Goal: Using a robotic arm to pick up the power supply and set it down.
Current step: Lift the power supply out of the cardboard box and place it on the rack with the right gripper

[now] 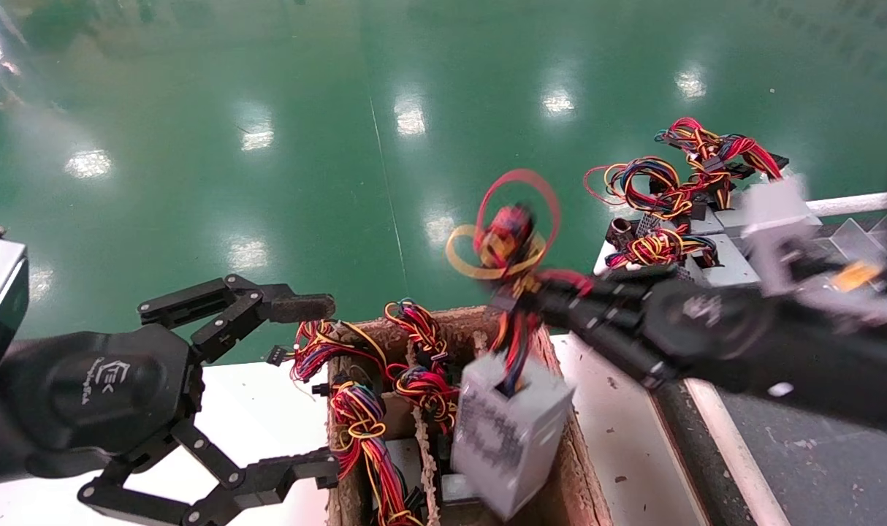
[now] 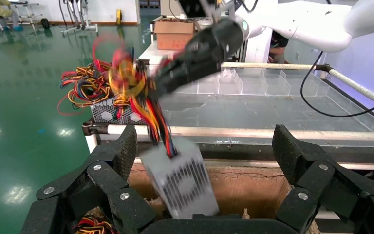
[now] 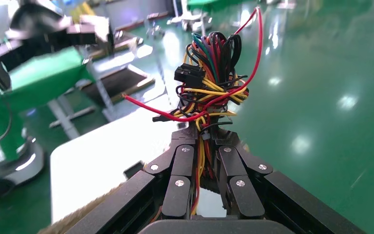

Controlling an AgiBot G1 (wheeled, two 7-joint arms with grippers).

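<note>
A grey power supply (image 1: pixel 513 431) with a slotted grille hangs tilted over the brown cardboard box (image 1: pixel 564 460). It dangles by its red, yellow and black wire bundle (image 1: pixel 505 241). My right gripper (image 1: pixel 520 299) on the robotic arm (image 1: pixel 779 343) is shut on those wires, which pass between its fingers (image 3: pixel 187 165) and bunch up beyond them as the wire bundle (image 3: pixel 209 83). My left gripper (image 1: pixel 316 387) stands open to the left of the box. Its own view shows the left gripper (image 2: pixel 205 146) facing the hanging power supply (image 2: pixel 182 183), with nothing between its fingers.
More wire bundles (image 1: pixel 363 416) fill the box's left compartments. Other power supplies (image 1: pixel 663 245) lie on the conveyor at the back right. A white table (image 1: pixel 253 409) lies under the left gripper. Green floor lies beyond.
</note>
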